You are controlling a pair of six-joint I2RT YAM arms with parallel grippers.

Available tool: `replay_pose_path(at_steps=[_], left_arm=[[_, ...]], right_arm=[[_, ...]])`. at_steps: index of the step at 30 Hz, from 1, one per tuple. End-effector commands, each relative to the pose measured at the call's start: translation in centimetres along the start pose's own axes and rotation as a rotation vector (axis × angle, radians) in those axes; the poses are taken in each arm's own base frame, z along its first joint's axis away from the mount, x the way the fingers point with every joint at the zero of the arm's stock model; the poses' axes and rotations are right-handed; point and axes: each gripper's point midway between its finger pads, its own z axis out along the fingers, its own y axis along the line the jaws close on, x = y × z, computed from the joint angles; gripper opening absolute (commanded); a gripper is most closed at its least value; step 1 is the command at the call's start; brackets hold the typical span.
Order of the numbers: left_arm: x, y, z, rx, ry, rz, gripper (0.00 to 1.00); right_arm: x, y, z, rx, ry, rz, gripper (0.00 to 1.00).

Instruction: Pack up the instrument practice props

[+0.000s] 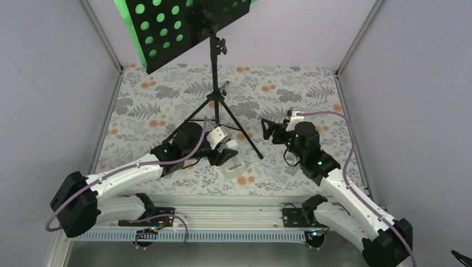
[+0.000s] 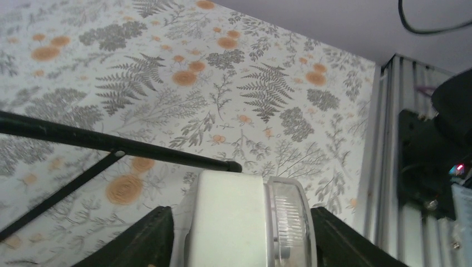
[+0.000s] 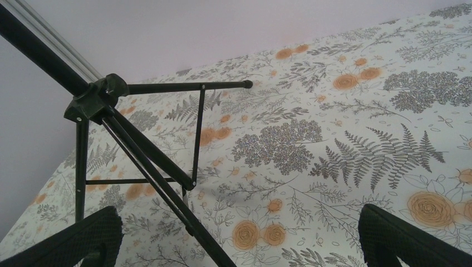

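Left wrist view shows us our left gripper (image 2: 238, 225) clasping the white metronome (image 2: 228, 214) near the tabletop's near edge; our right gripper (image 1: 267, 129) gapes wide beside the music stand (image 1: 214, 103).

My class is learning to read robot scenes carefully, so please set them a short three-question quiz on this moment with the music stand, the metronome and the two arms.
1. True or false: the right gripper is holding the metronome.
2. Where are the green sheets? A flat on the table; B on the music stand; C under the metronome.
3. Which arm's gripper has its fingers either side of the metronome?

Key: 1 false, its jaws are open and empty. 2 B. 3 the left gripper.
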Motion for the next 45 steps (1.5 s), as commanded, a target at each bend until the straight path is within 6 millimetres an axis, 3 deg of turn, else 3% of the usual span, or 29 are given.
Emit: replay_pose_path(at_steps=[1, 11, 21, 26, 28, 35, 37, 41, 45], left_arm=[[-1.5, 0.1, -0.2, -0.016, -0.046, 0.032, 0.56], [-1.4, 0.7, -0.8, -0.068, -0.062, 0.022, 0.38], [-1.8, 6.5, -4.4, -0.499, -0.141, -0.148, 0.34], [-1.6, 8.0, -4.5, -0.601, -0.178, -0.277, 0.31], [-1.7, 8.3, -4.3, -0.639, -0.187, -0.320, 0.26], [-1.8, 7.5, -2.6, -0.726, -0.181, -0.399, 0.26], [-1.5, 7.3, -2.0, -0.728, -0.164, -0.411, 0.31], [-1.3, 6.6, -1.3, -0.713, -0.141, -0.432, 0.55], [-2.0, 6.0, -2.0, -0.673, -0.165, -0.434, 0.76]], right_arm=[[0.0, -0.1, 0.1, -0.015, -0.009, 0.022, 1.00], [0.3, -0.4, 0.0, -0.007, -0.008, 0.026, 1.00], [0.5, -0.7, -0.1, -0.002, -0.017, 0.024, 1.00], [1.2, 0.6, -0.1, -0.088, -0.009, -0.010, 1.00], [1.8, 1.0, 0.0, -0.127, 0.003, -0.022, 1.00], [6.0, 2.8, 0.6, -0.271, 0.128, -0.053, 1.00], [7.4, 3.3, 0.4, -0.300, 0.146, -0.057, 0.97], [9.5, 4.4, -0.1, -0.258, 0.143, -0.117, 0.91], [12.3, 6.1, -0.4, -0.220, 0.153, -0.186, 0.91]])
